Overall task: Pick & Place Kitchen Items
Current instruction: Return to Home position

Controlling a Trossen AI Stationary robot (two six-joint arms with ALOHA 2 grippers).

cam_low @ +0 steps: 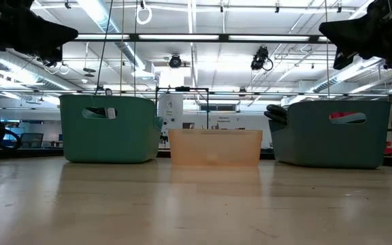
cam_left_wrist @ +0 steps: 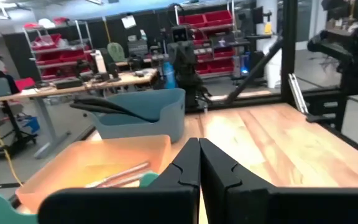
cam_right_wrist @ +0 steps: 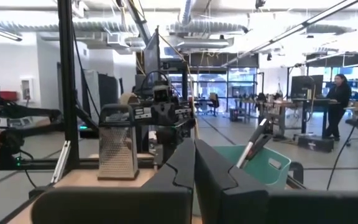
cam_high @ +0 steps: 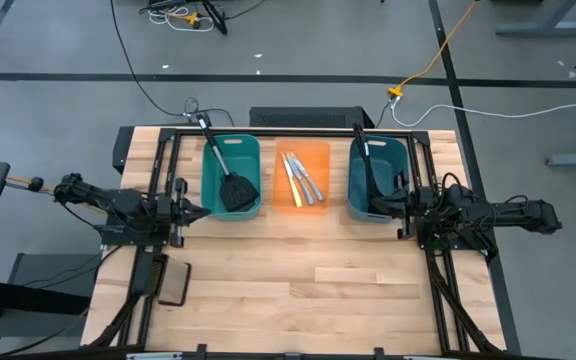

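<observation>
Wooden table (cam_high: pixel 268 290) is filling the high view, with three bins lining up across its far half and an arm waiting at each side.

Starting at the left, the left gripper (cam_high: pixel 200 211) is hovering above the table just beside the teal bin (cam_high: pixel 253 160). Its wrist view is showing the two dark fingers (cam_left_wrist: pixel 185 171) pressed together with nothing between them. Nearer the front edge, a metal box grater (cam_high: pixel 173 285) is standing on the wood.

Moving along, the teal bin is holding a black slotted spatula (cam_high: pixel 236 190). Its head is lying on the bin floor and its long handle is leaning out over the far corner. I cannot tell whether a second one is lying under it.

Next door, the orange bin (cam_high: pixel 318 150) is sitting in the middle, and a small cluster of silver knives (cam_high: pixel 303 180) is lying side by side inside it.

Further right, the blue bin (cam_high: pixel 393 165) is carrying a long black ladle (cam_high: pixel 365 165), its handle sticking out past the far rim.

Finishing at the right, the right gripper (cam_high: pixel 388 207) is hanging at the blue bin's near right corner, its fingers (cam_right_wrist: pixel 179 168) closed tight on nothing. Beyond the table, a person (cam_right_wrist: pixel 340 106) is standing at a desk.
</observation>
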